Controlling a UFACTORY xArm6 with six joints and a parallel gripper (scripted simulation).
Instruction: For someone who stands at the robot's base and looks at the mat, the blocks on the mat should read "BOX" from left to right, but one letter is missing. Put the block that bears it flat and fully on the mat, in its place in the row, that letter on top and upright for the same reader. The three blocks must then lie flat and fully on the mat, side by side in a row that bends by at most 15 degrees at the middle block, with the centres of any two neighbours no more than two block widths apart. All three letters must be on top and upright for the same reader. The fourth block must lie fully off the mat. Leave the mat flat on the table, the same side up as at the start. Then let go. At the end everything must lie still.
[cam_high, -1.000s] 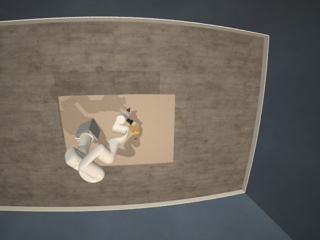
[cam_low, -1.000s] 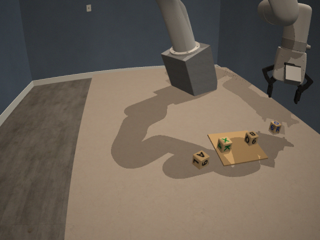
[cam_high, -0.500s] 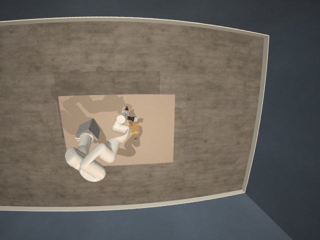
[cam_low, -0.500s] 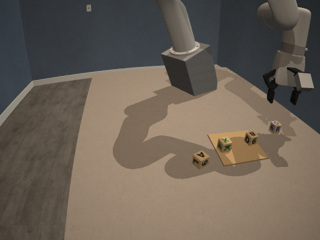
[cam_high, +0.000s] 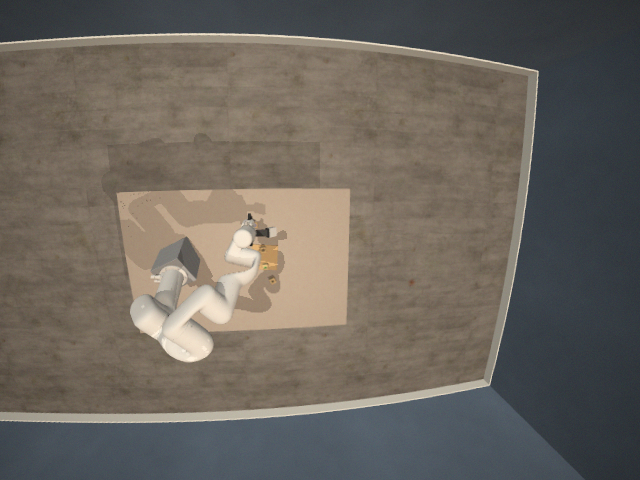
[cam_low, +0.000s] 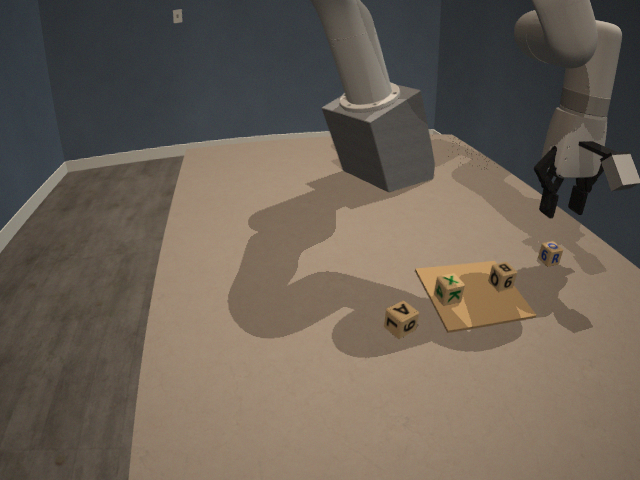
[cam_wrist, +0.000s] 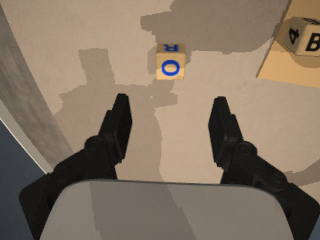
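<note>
From the top view, the white arm (cam_high: 206, 302) reached from its grey pedestal (cam_high: 178, 256) across the tan table (cam_high: 310, 289), with the gripper (cam_high: 258, 232) above the far edge of the small orange mat (cam_high: 272, 254). The blocks there were too small to read; 1 small block (cam_high: 271, 280) lay off the mat on the side nearer the arm's elbow.

From the exterior view, the gripper (cam_low: 562, 204) hung in the air, fingers pointing down, partly spread and holding nothing. Below it, off the mat, the block with a blue O on top (cam_low: 550, 253) rested on the table, with a 6 and an R on its visible sides. The mat (cam_low: 485, 310) carried 2 blocks: the green X block (cam_low: 449, 288), with X on top and a K on one side, and the B block (cam_low: 502, 275), with B on top and a 6 on one side. These 2 stood apart, with a bare strip of mat between them. A 4th block (cam_low: 401, 319), showing A on top, lay on the table just off the mat's opposite edge.

From the wrist view, the 2 black fingers stood apart with only table between them. The O block (cam_wrist: 170, 63) lay ahead of the fingertips, untouched, its blue O facing the camera. The B block (cam_wrist: 302, 39) sat at a corner of the mat (cam_wrist: 283, 70) to the right.
</note>
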